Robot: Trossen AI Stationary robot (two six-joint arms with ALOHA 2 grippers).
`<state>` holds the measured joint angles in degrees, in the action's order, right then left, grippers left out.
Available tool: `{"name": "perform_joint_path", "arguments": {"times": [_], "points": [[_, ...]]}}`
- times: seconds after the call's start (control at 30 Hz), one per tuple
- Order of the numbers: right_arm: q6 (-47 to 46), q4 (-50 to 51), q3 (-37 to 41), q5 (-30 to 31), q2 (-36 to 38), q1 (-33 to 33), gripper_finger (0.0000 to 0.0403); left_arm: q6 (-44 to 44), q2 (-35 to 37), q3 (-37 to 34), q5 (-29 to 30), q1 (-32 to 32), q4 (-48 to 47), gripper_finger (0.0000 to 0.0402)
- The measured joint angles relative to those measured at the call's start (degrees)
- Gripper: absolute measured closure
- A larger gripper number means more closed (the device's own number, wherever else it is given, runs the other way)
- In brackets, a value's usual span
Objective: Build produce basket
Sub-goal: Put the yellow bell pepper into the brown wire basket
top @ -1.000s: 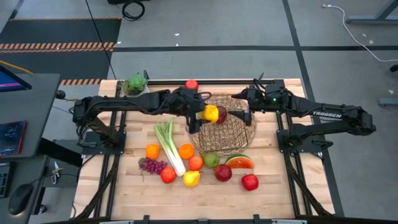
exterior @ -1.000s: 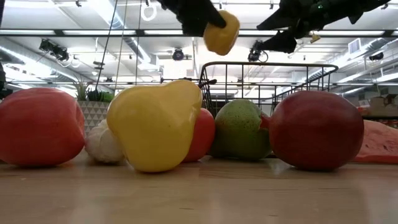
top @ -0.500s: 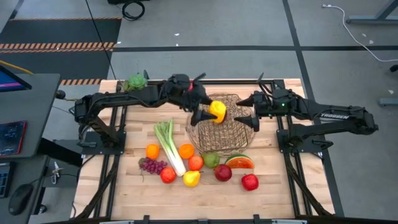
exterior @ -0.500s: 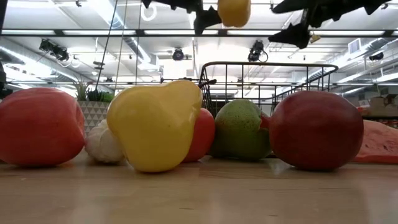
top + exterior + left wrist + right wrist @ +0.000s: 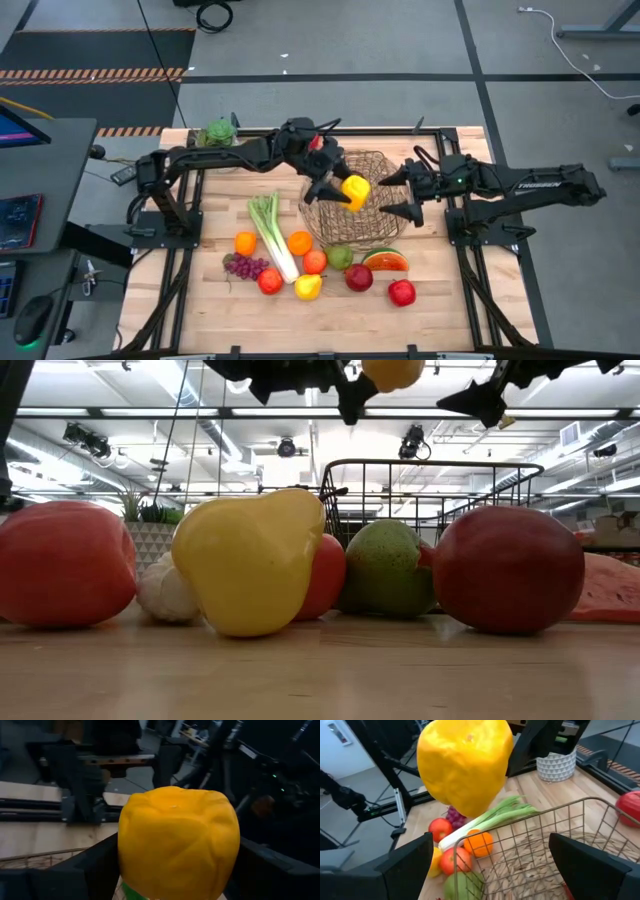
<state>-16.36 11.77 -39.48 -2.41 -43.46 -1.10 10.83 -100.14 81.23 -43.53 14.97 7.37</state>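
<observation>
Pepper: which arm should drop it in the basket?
Left. Its pincer already holds the pepper above the basket. The right pincer is open and empty beside it.

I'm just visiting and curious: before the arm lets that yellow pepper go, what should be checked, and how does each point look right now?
1. Left hand grips the yellow pepper: ok, dark fingers on both sides in its wrist view.
2. Pepper over the basket: ok in the high view.
3. Pepper low enough for a gentle drop: not ok, the low view shows it well above the rim.
4. Right hand clear of the drop: cannot tell; open, beside the pepper at the basket's edge.
5. Basket has room: ok; one red fruit shows inside.
6. Remaining produce clear of the arms: ok, leek and fruit lie in front of the basket.
</observation>
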Motion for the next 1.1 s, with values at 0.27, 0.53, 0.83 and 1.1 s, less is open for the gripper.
{"name": "perform_joint_path", "arguments": {"times": [0.27, 0.53, 0.83, 1.1], "points": [[0.00, -0.01, 0.04, 1.79, -0.17, 1.77, 0.0003, -1.24, -0.02, 0.00, -5.07, 0.12, 0.16, 0.0083], [0.17, -0.05, 0.04, 2.84, -0.17, 1.96, 0.0003, -1.14, -0.02, 0.00, -5.24, 0.25, 0.07, 0.0083], [0.46, 0.64, 0.04, 5.65, -0.17, 1.96, 0.0003, -19.96, -0.02, 0.00, -2.59, 0.17, -3.05, 0.0083], [0.02, 3.59, 0.04, 10.39, -0.17, 1.94, 0.0003, -49.21, 0.03, 0.00, 13.17, -0.62, -6.47, 0.0073]]}}
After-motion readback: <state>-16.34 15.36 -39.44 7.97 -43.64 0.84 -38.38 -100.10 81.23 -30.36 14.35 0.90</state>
